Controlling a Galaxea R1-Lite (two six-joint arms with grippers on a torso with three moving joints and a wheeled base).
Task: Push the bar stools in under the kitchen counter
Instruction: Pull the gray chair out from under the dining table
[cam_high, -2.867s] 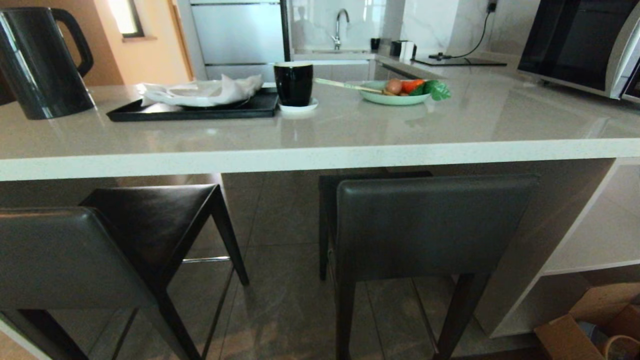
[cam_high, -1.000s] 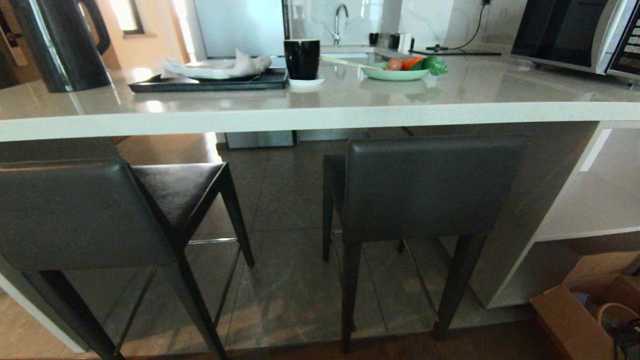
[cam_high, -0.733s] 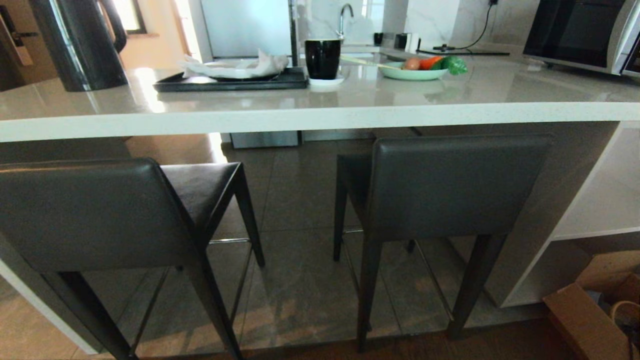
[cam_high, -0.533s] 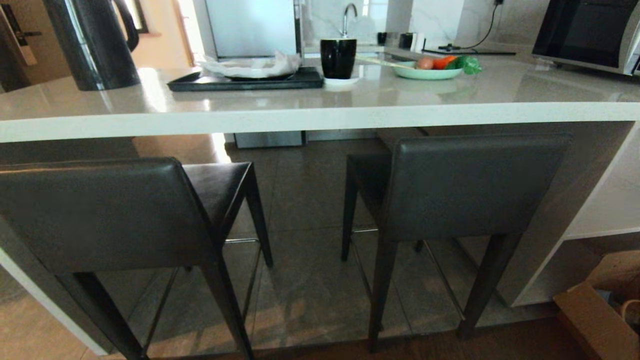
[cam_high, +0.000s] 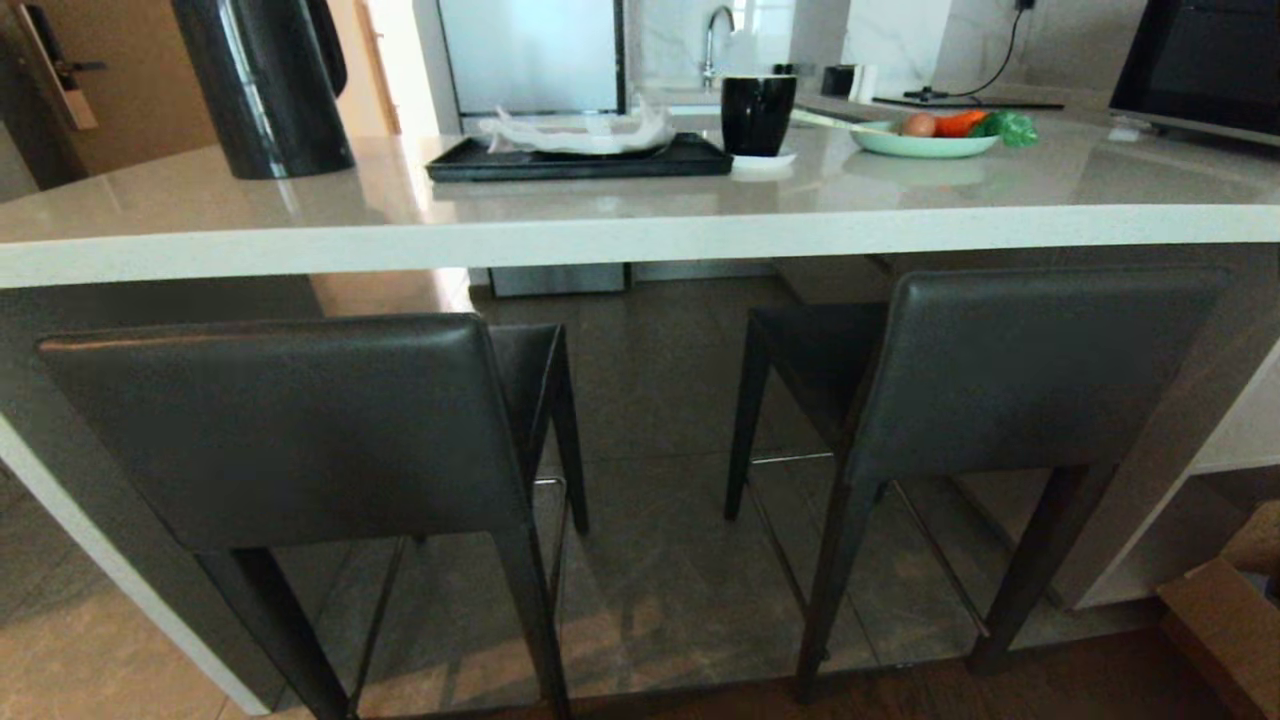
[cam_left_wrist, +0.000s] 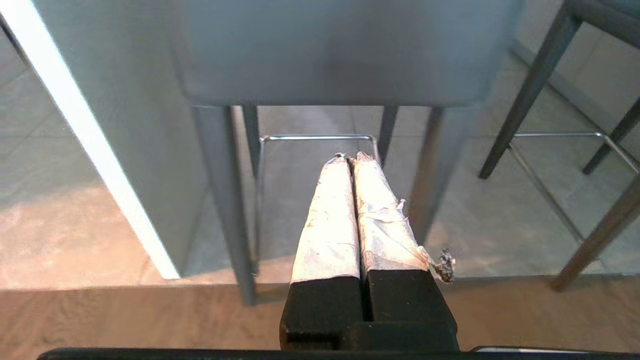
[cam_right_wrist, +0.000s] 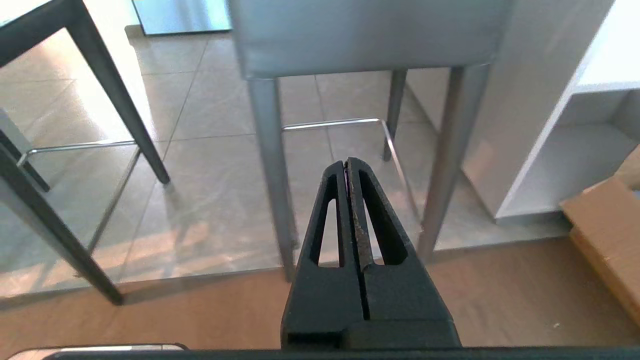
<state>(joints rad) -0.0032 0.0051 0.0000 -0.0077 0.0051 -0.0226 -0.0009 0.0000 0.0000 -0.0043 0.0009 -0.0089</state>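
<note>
Left gripper (cam_left_wrist: 349, 159), closed, sits low behind left bar stool (cam_left_wrist: 330, 50).

Daylight pours in from the far side, behind my worktop (cam_high: 640, 240), laying white glare on its glossy top. Beneath it the stools (cam_high: 300, 420) sit dim against sunlit floor tiles (cam_right_wrist: 200, 240). My wrist views look pale, washed-out; straight edges bow near the head view's borders.

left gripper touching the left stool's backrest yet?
Apart. The left wrist view shows the shut left gripper short of the left stool's backrest, with floor and the footrest bar visible between them.
</note>
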